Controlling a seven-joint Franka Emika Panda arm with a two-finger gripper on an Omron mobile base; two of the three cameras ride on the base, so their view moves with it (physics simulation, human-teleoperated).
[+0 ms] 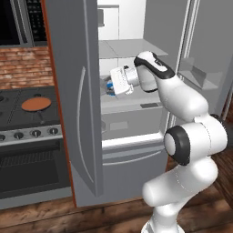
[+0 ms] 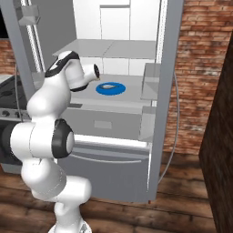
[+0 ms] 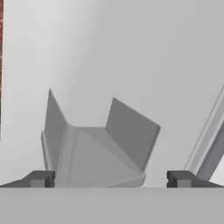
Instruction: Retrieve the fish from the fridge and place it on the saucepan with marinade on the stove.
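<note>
While both doors of the tall grey steel fridge [image 2: 169, 91] stand open for access, the small grey-silver fish [image 2: 109, 85] is seen lying on a round blue plate [image 2: 111, 88] on a middle shelf; the two-finger gripper [image 3: 112, 178] is spread wide and empty, aimed at a grey door bin [image 3: 98, 148]

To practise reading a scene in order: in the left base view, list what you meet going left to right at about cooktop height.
Stove → saucepan holding marinade → open fridge door → blue plate → gripper, jaws apart → white robot arm.
</note>
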